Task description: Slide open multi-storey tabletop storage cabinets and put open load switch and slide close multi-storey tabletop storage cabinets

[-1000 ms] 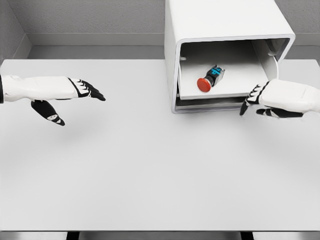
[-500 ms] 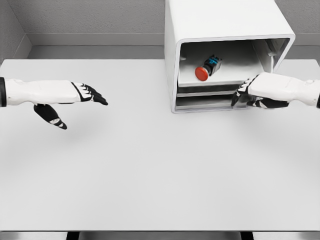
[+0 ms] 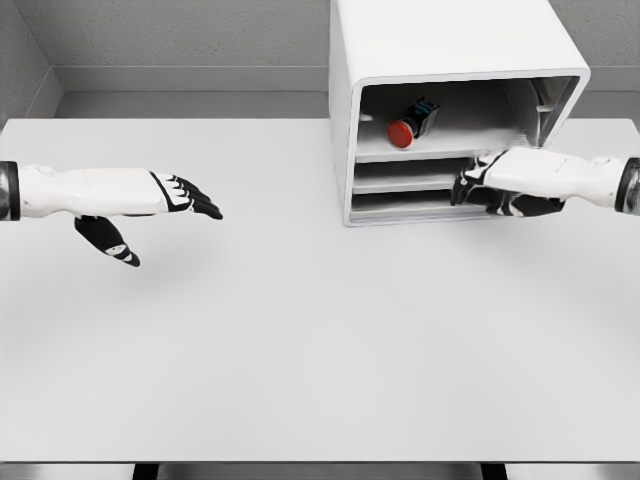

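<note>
Top drawer (image 3: 420,148) with switch (image 3: 412,122) pushed further in; right robot hand (image 3: 497,181) at its front, fingers bent, left robot hand (image 3: 150,200) open, empty.

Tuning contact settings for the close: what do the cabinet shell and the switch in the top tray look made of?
Storage cabinet: looks like smooth white moulded plastic or painted metal, with rounded corners and a soft sheen; a render leaves that open. Load switch: glossy red cap, probably plastic, on a dark body with a blue part.

White table (image 3: 300,350); a white storage cabinet (image 3: 440,40) stands on its far right part.
</note>
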Controlling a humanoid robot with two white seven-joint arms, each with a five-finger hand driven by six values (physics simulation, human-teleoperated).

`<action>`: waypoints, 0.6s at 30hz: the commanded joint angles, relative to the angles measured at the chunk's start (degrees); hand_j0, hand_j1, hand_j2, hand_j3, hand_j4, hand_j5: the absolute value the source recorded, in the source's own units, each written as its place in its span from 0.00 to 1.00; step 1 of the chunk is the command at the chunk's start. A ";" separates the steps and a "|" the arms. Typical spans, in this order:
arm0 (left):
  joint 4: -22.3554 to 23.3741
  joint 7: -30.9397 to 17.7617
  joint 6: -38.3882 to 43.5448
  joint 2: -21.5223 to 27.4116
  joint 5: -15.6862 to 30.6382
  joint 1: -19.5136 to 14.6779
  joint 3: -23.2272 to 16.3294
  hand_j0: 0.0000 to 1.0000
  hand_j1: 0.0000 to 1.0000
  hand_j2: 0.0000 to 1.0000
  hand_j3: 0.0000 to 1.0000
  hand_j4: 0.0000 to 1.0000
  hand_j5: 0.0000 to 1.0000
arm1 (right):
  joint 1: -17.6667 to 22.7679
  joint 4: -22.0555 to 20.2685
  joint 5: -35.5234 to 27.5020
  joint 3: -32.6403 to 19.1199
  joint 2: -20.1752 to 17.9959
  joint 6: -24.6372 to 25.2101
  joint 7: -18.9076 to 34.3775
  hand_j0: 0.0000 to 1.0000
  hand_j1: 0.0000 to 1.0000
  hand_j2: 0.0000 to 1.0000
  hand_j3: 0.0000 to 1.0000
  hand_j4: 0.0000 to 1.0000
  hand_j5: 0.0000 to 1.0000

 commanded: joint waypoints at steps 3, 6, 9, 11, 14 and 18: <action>-0.07 0.01 0.13 0.24 0.38 0.44 0.03 1.00 1.00 1.00 1.00 1.00 1.00 | 1.32 -2.97 0.42 -3.53 -4.03 0.14 -1.18 0.73 0.73 0.73 0.73 0.73 0.73; -0.07 0.10 0.13 0.15 0.38 0.53 -0.06 1.00 1.00 1.00 1.00 1.00 1.00 | 10.10 -4.82 -0.02 -16.19 -7.37 0.14 -1.18 0.91 0.91 0.91 0.91 0.91 0.91; -0.07 0.10 0.13 0.15 0.38 0.53 -0.06 1.00 1.00 1.00 1.00 1.00 1.00 | 16.00 -7.11 -0.11 -18.21 -7.72 0.14 -1.18 1.00 1.00 1.00 1.00 1.00 1.00; -0.07 0.10 0.13 0.15 0.38 0.53 -0.06 1.00 1.00 1.00 1.00 1.00 1.00 | 16.88 -7.11 -0.11 -18.04 -7.63 0.14 -1.18 1.00 1.00 1.00 1.00 1.00 1.00; -0.07 0.01 0.13 0.15 0.38 0.53 -0.06 1.00 1.00 1.00 1.00 1.00 1.00 | 17.05 -7.02 -0.20 -17.95 -7.72 0.14 -1.18 1.00 1.00 1.00 1.00 1.00 1.00; -0.07 0.10 0.13 0.06 0.38 0.97 -0.06 1.00 1.00 1.00 1.00 1.00 1.00 | 17.05 -7.02 -0.55 -17.86 -7.72 0.14 -1.18 1.00 1.00 1.00 1.00 1.00 1.00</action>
